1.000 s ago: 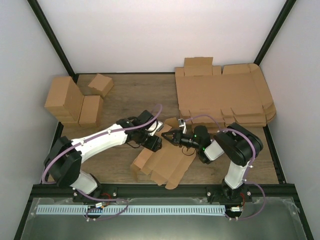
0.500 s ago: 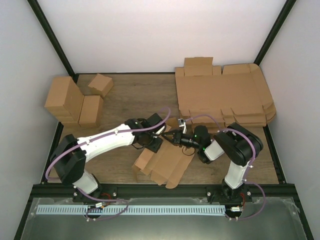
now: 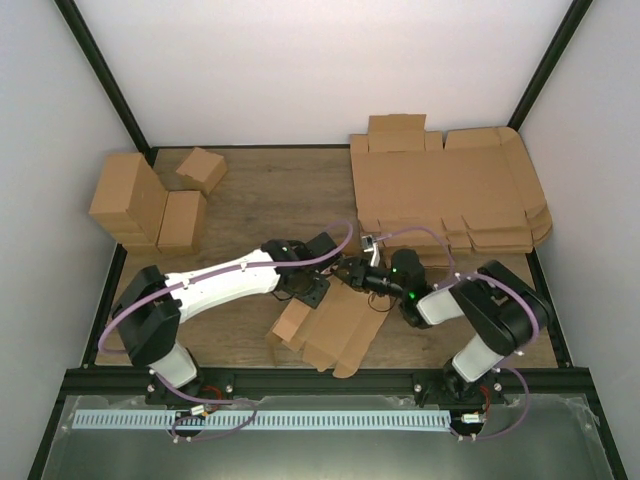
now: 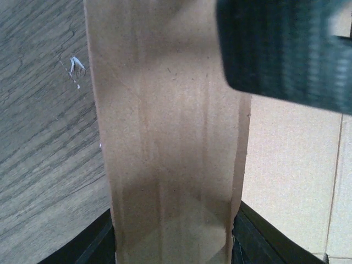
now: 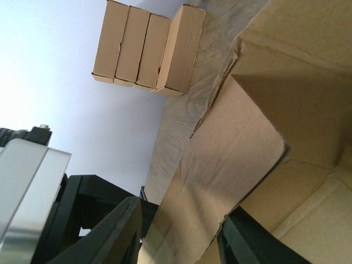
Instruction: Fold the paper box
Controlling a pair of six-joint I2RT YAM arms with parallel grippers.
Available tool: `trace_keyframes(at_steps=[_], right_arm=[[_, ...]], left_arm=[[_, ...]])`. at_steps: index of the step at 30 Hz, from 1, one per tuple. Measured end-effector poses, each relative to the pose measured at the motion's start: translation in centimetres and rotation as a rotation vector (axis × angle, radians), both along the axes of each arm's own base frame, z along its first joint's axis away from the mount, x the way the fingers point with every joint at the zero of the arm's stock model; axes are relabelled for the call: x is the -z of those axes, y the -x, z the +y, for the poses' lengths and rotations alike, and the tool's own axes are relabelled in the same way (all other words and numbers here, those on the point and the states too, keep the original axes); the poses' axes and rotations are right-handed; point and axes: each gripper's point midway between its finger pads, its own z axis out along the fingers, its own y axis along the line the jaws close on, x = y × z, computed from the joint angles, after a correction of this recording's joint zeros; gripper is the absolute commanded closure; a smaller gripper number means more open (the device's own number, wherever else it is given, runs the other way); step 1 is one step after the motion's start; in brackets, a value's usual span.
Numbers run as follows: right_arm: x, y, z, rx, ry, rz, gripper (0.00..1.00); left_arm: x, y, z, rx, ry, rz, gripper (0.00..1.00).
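Overhead view: the plain brown die-cut cardboard paper box (image 3: 335,330) lies partly folded at lower centre of the wood-grain table (image 3: 270,190), its upper edge raised where both tools meet. On the left gripper (image 3: 320,283) a cardboard strip fills the gap between the black fingers (image 4: 102,247); whether it is clamped cannot be told. The right gripper (image 3: 350,270) has its jaws apart around a flap. A pile of flat brown sheets (image 3: 450,190) sits upper right and blocky brown boxes (image 3: 150,205) upper left.
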Motion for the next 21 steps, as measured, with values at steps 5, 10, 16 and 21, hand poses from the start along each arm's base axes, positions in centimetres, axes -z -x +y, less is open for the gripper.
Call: trace_keyframes(at_steps=[5, 10, 16, 21], right_arm=[[-0.5, 0.3, -1.3, 0.049, 0.058, -0.029, 0.55], [0.6, 1.2, -3.0, 0.094, 0.143, -0.015, 0.56], [4.0, 3.7, -5.0, 0.095, 0.251, 0.067, 0.88], [5.9, 5.2, -5.7, 0.063, 0.301, 0.107, 0.99]], left_arm=[[-0.1, -0.1, -0.3, 0.006, -0.008, -0.010, 0.53], [0.7, -0.1, -0.2, 0.007, -0.036, 0.000, 0.53], [1.0, 0.0, -0.1, 0.008, -0.048, 0.005, 0.53], [0.9, 0.0, -0.3, 0.011, -0.046, 0.006, 0.53]])
